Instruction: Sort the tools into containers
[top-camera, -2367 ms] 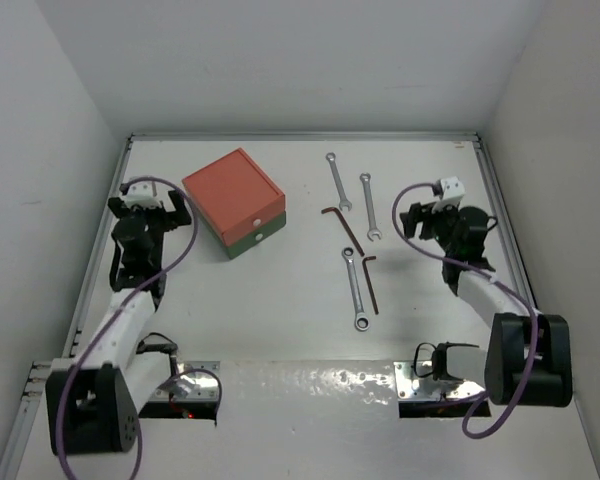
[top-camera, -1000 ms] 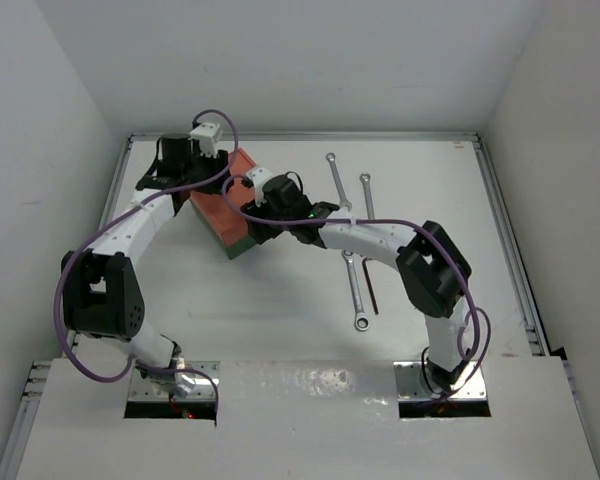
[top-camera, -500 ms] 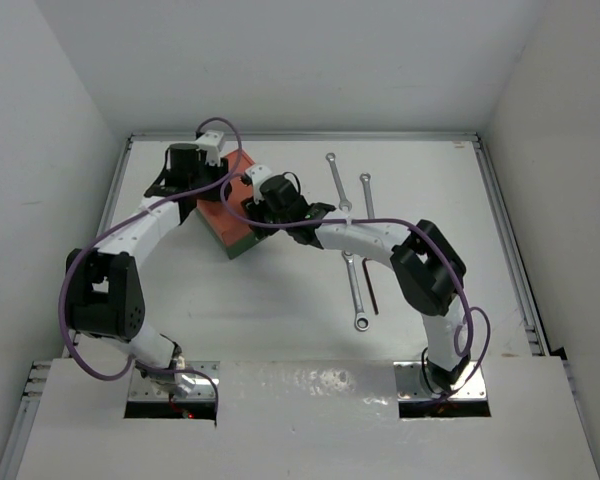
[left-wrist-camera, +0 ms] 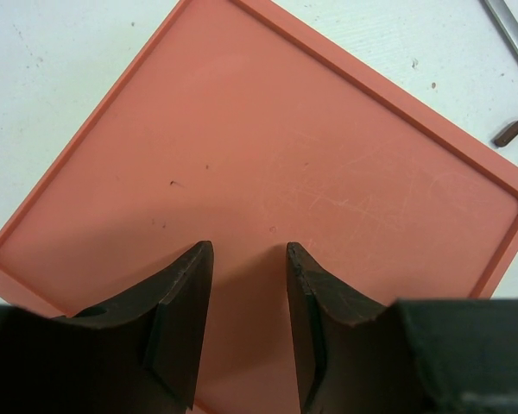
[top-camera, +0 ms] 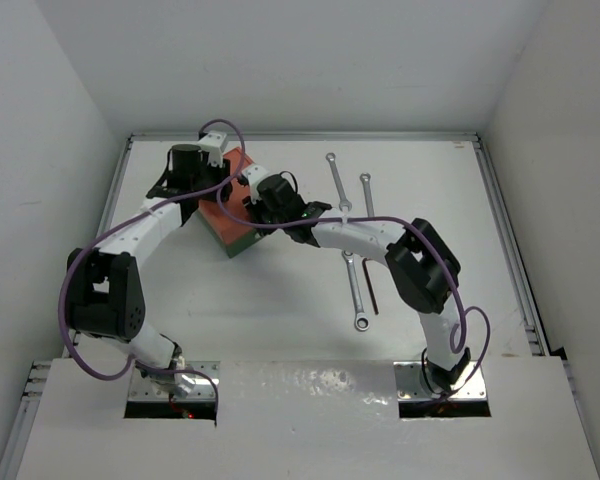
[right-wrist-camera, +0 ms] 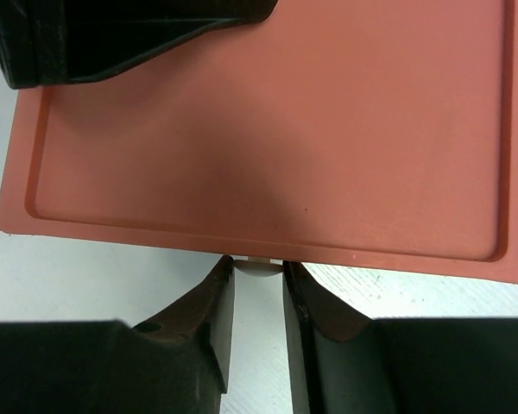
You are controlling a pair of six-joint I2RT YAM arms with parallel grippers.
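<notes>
At the far-left corner of the table [top-camera: 460, 200], the right gripper [right-wrist-camera: 257, 266] was clamped on the knob [right-wrist-camera: 257, 269] of the orange drawer [right-wrist-camera: 268, 129], which faced near-right, the left gripper [left-wrist-camera: 249, 248], fingers slightly apart, was over its top, and 3 wrenches [top-camera: 355, 290] lay rightward.

Lab: white-walled robot enclosure [top-camera: 300, 70]
</notes>
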